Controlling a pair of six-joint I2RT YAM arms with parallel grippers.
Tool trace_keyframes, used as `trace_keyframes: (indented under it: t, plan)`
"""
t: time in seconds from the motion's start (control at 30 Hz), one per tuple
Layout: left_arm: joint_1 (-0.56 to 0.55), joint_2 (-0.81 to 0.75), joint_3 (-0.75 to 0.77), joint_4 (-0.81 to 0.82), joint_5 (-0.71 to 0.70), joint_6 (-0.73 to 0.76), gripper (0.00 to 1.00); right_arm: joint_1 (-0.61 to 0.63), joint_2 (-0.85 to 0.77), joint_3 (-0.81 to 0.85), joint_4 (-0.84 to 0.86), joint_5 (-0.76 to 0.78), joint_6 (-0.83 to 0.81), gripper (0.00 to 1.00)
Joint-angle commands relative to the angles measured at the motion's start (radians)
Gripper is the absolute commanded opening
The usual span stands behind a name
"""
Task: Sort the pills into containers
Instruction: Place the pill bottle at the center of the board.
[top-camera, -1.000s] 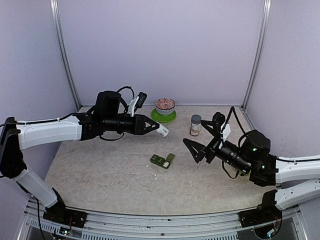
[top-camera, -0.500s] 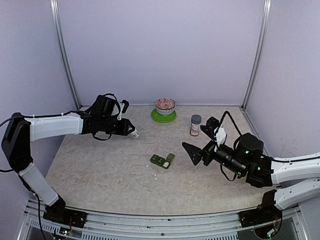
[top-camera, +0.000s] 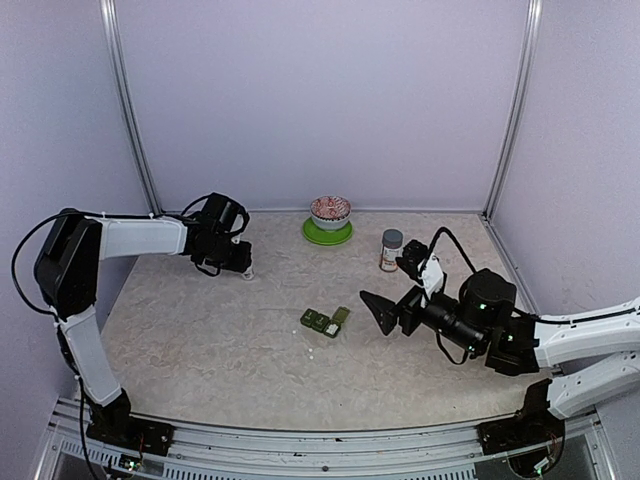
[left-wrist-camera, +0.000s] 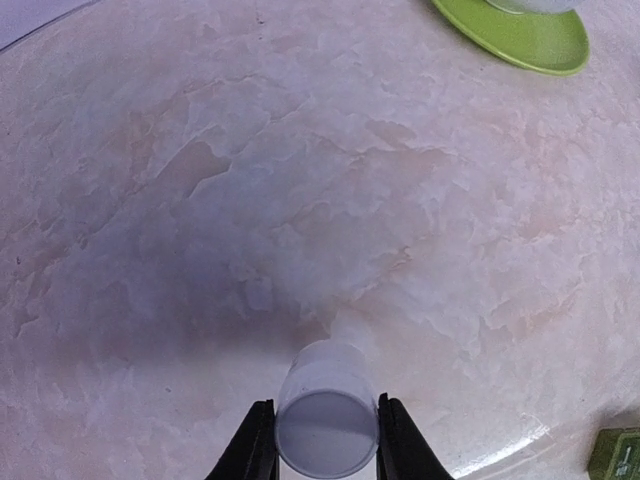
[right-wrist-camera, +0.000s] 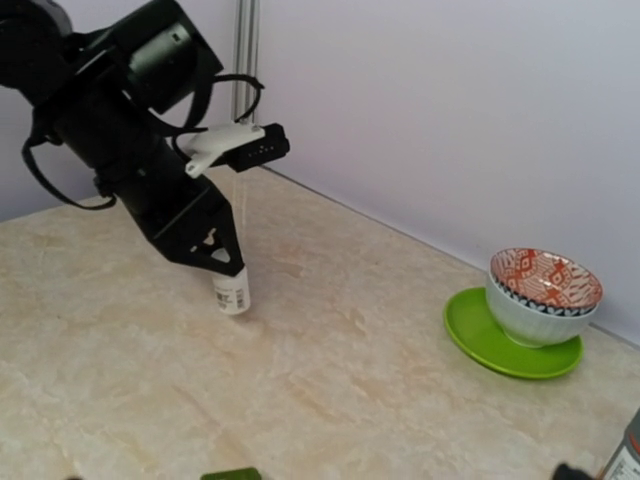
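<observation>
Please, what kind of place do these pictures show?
Most likely a robot test booth in a laboratory, not a home. Plain lilac walls and metal posts close in one table, and a left arm and a right arm are bolted at its near edge.

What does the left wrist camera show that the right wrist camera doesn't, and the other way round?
Only the left wrist: the white bottle's round end, seen head-on between the left pincer's fingers. Only the right wrist: the left arm from outside and the patterned bowl's inside. Both: the bottle, the green plate and the marbled table.
</observation>
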Motion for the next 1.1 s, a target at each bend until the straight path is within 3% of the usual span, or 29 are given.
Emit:
trace_keyframes:
  t: [0.0,0.17,0.37,0.87,1.07]
  plan:
    - [0.004,0.042,0.039,-0.004,-0.083,0.017,0.06,-0.009,0.024,-0.002,0.003,0.009,0.009,1.00]
    - [0.006,0.068,0.027,0.029,-0.104,0.008,0.07,-0.012,0.048,0.006,-0.003,0.008,0.025,1.00]
    - [0.006,0.073,0.026,0.032,-0.106,0.010,0.25,-0.016,0.082,0.020,-0.002,-0.004,0.042,1.00]
    - [0.009,0.058,0.022,0.038,-0.092,0.008,0.50,-0.046,0.121,0.050,-0.015,-0.044,0.078,1.00]
    - [0.006,-0.026,0.003,0.062,-0.002,0.006,0.63,-0.084,0.153,0.073,-0.043,-0.109,0.164,1.00]
